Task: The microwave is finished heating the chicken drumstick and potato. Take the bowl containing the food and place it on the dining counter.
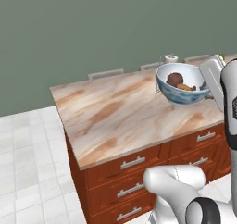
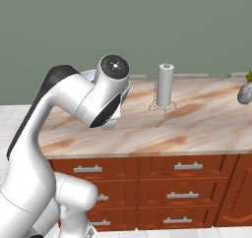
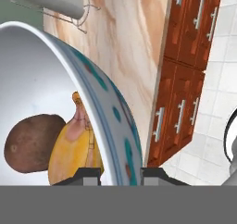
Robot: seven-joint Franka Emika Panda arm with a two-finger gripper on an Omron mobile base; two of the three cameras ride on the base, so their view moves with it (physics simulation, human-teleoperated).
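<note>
The bowl (image 1: 182, 92), white inside with a pale blue patterned outside, hangs tilted over the right part of the dining counter (image 1: 115, 112). Inside it lie the food's dark brown lump (image 1: 174, 78) and a tan-orange piece (image 1: 186, 86). My gripper (image 1: 203, 82) is shut on the bowl's right rim. In the hand view the bowl's rim (image 3: 111, 121) runs down between the two fingertips of the gripper (image 3: 121, 173), with the brown lump (image 3: 32, 142) and the orange piece (image 3: 74, 149) just inside. In the right base view my arm hides the bowl. The microwave is out of view.
A paper towel roll on a wire stand (image 2: 165, 84) stands on the counter behind the bowl. A grey rounded object (image 2: 244, 93) sits at the counter's far right. Wooden drawers with bar handles (image 1: 133, 163) face the tiled floor (image 1: 28, 172). Chair backs (image 1: 106, 73) line the far edge.
</note>
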